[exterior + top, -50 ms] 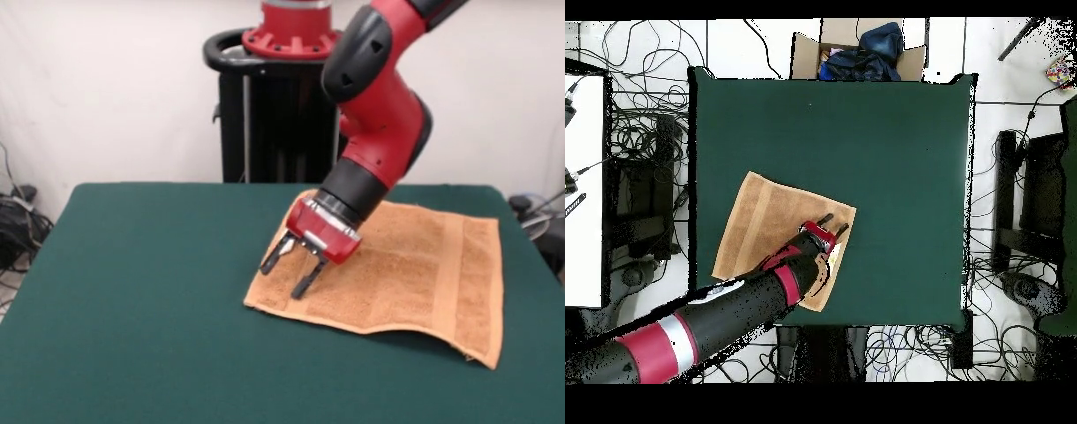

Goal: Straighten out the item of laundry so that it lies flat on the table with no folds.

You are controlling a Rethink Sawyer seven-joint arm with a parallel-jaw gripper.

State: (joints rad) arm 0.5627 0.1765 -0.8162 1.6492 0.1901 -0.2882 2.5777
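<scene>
- Nearest us in the front view, we see the bare front of the large dark green felt-topped table (132, 336), with wide open room to the left of the cloth.
- The orange-tan terry-cloth hand towel (415, 274) lies right of the table's middle, mostly spread; its near edge lifts off the felt in a low ripple, and a flat woven band runs along its right end.
- The red and black gripper (290, 269) hangs tilted over the towel's left end, its two dark fingers (308, 283) spread apart and grasping nothing; we cannot tell whether the tips touch the cloth.
- The red arm (384, 115) slants down over the towel's far part and hides it.
- Overhead, a cardboard box (855, 45) of dark clothes sits beyond the table, with cables on the white floor (1005, 80).
</scene>
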